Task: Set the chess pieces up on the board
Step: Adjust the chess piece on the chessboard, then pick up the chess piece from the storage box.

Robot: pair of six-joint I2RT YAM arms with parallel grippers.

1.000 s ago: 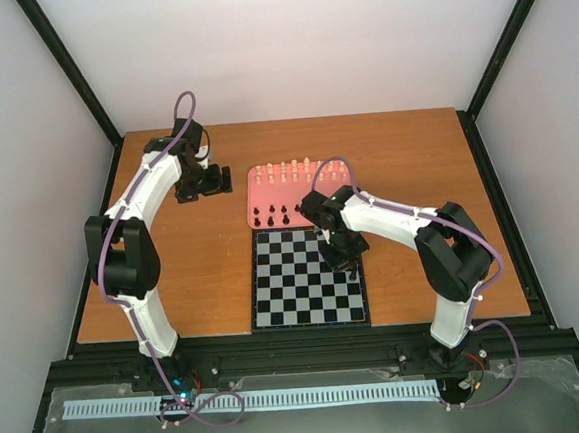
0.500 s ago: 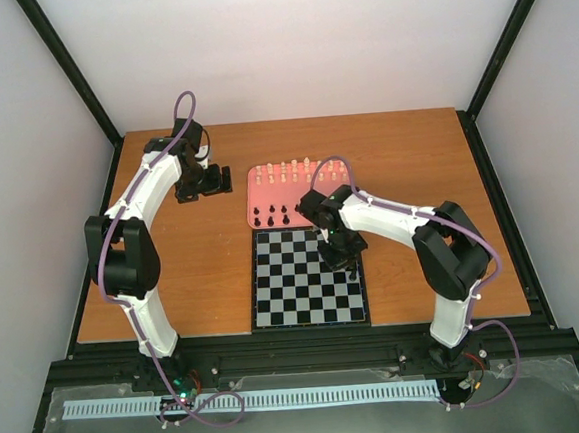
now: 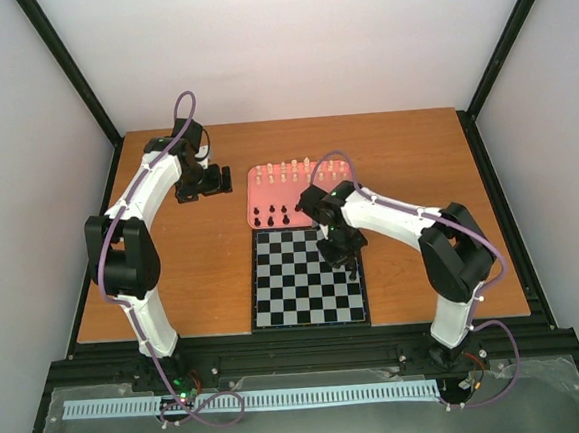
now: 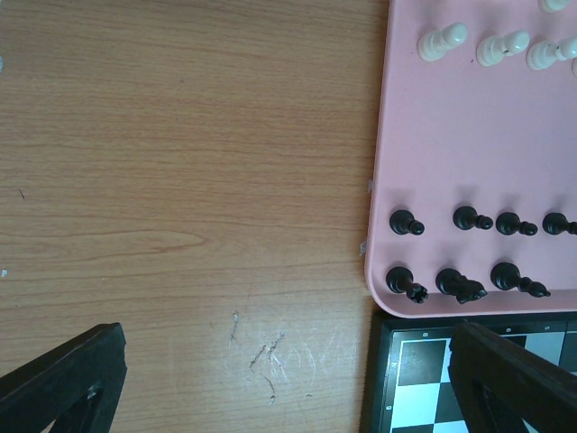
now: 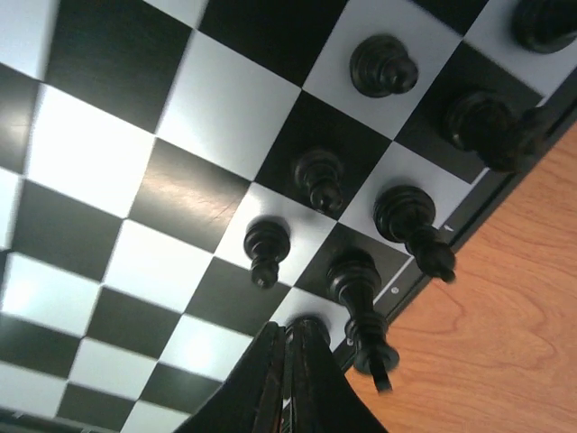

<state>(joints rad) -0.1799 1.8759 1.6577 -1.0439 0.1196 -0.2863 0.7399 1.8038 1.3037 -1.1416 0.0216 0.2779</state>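
Note:
The board (image 3: 307, 277) lies in front of the pink tray (image 3: 298, 191). Cream-white pieces (image 3: 296, 169) stand along the tray's far side and black pieces (image 3: 272, 216) along its near side. My right gripper (image 3: 343, 257) is low over the board's right edge. In the right wrist view its fingers (image 5: 288, 379) are pressed together on a black piece (image 5: 311, 327) that stands on a white edge square. Several black pieces (image 5: 317, 176) stand on nearby squares. My left gripper (image 3: 201, 180) is open and empty over bare table, left of the tray.
The left wrist view shows the tray's corner (image 4: 469, 135) with black pieces (image 4: 455, 284) and white pieces (image 4: 442, 41), and the board's corner (image 4: 415, 379) below it. Bare wooden table (image 4: 180, 180) lies to the left. Black frame rails border the table.
My right gripper has shifted slightly toward the board's far right part, staying low. The left arm has not moved.

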